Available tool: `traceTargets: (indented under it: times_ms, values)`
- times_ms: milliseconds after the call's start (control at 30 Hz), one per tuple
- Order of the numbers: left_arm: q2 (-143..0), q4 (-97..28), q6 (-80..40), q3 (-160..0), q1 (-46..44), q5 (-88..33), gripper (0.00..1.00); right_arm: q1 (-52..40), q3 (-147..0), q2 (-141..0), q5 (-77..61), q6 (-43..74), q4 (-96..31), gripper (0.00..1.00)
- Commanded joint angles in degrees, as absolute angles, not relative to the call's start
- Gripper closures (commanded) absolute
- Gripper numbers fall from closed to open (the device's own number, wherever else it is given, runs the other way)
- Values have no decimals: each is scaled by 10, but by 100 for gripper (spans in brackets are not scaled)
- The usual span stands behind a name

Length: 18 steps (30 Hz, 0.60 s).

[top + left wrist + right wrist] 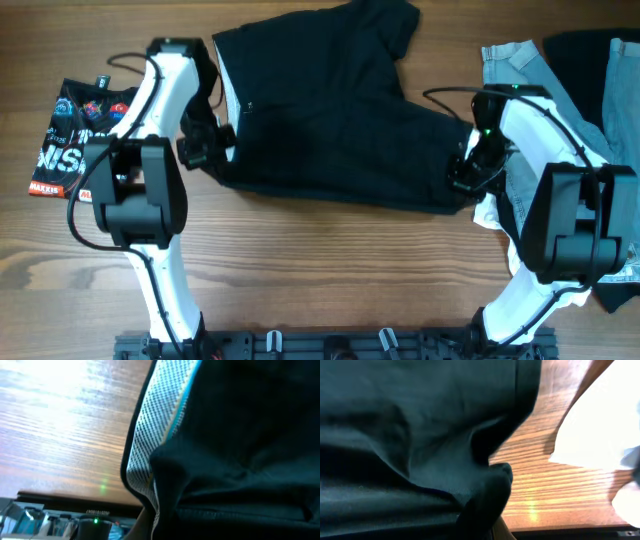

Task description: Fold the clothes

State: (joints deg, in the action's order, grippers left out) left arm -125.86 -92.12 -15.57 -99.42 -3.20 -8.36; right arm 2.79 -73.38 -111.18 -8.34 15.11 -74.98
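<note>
Large black shorts [330, 110] on wooden table [320, 260], left pincer [207, 150] and right pincer [463, 172] at opposite edges

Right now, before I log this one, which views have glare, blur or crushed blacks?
Overhead: sharp, evenly lit, but the black shorts read as one flat dark shape. Left wrist: table wood washes out in glare upper left; mesh lining slightly soft. Right wrist: pale cloth blown out white, shorts close and blurred.
</note>
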Motion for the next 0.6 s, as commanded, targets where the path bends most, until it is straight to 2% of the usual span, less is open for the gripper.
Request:
traceTargets:
  times_ms: [0, 233, 467, 533, 567]
  values:
    - [-1220, -881, -161, -896, -5, 14, 96, 43, -690, -1100, -22, 152, -735, 96]
    - [-1130, -805, -220, -705, -5, 31, 96, 43, -568, -1066, -40, 199, -671, 96]
    - [-1057, -807, -237, -682, -5, 42, 96, 30, -536, -956, -80, 227, -654, 96]
    - [-1025, -805, -243, -682, -4, 57, 96, 30, -536, -919, -80, 227, -654, 91]
    - [-1014, -804, -251, -682, -1, 69, 94, 30, -536, -907, -80, 227, -654, 85]
